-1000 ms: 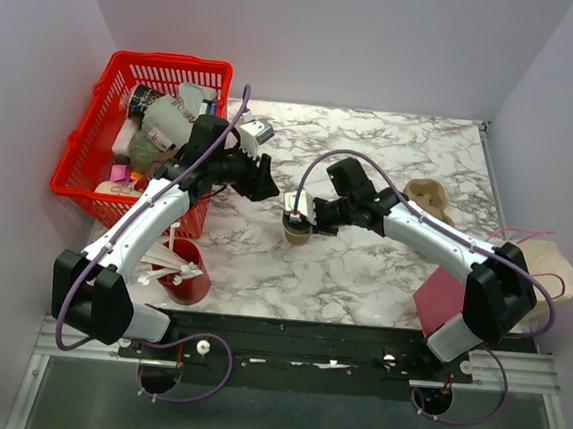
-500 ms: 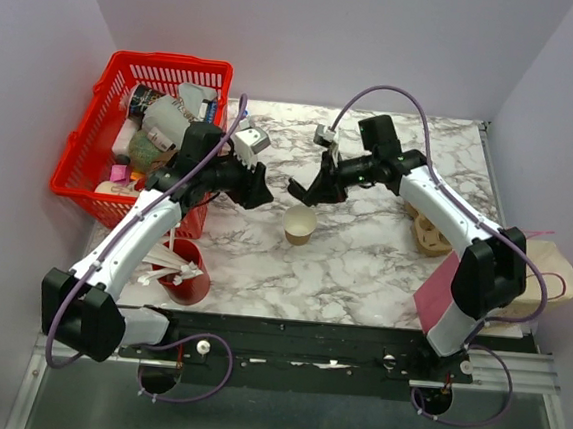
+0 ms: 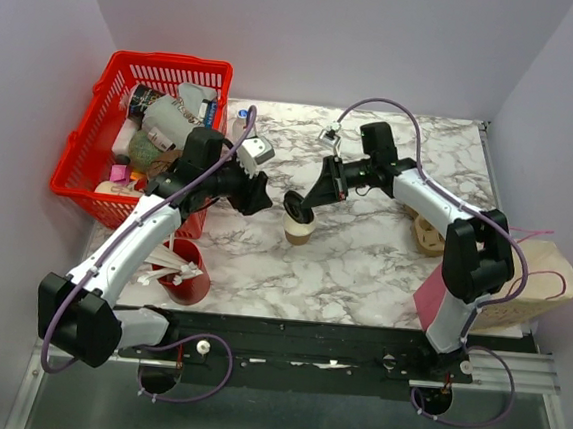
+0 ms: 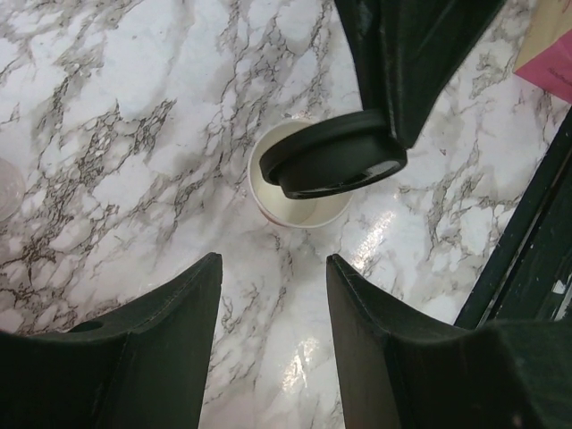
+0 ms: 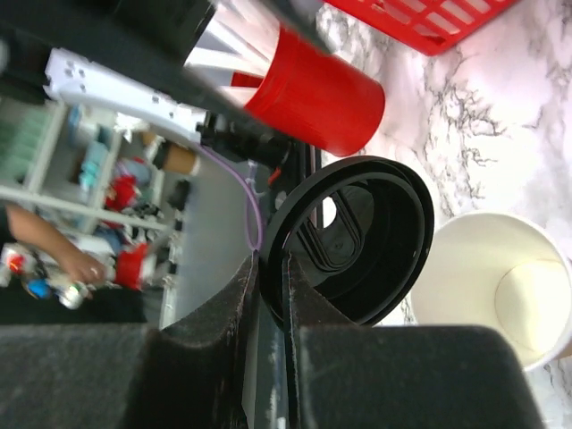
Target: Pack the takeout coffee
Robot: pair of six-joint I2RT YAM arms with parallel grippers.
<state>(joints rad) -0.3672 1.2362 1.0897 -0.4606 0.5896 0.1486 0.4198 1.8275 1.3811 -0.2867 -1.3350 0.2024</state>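
Lid (image 4: 332,165) lifted up above cup (image 3: 300,236), pinched in right jaws, seemingly unseated; left jaws open, nearby.

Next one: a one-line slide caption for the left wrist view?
Right gripper holds the black lid tilted over the open cup; left gripper hovers open nearby.
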